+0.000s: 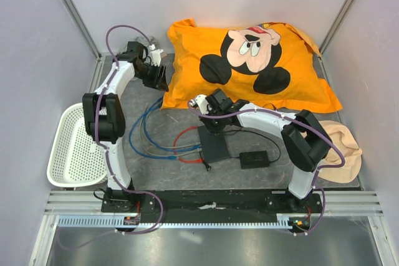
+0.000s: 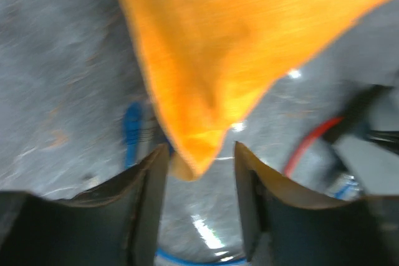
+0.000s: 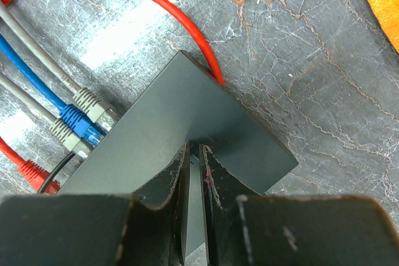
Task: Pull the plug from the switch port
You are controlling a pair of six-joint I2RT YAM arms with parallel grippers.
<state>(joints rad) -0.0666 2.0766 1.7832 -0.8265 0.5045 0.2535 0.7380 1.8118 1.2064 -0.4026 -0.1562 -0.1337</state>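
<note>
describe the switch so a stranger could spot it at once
Start at the orange Mickey pillow and drop to the grey tabletop in front of it. The switch is the flat, thin black box there with blue, grey and red cables running into one edge, unlike the smaller, thicker power brick to its right.

No writing, number or brand name could be read in any view. The orange pillow (image 1: pixel 249 60) carried only a printed cartoon mouse face, with no lettering. The switch (image 3: pixel 181 129) showed a plain dark top, and the power brick (image 1: pixel 255 159) appeared too small for any label to be made out.
</note>
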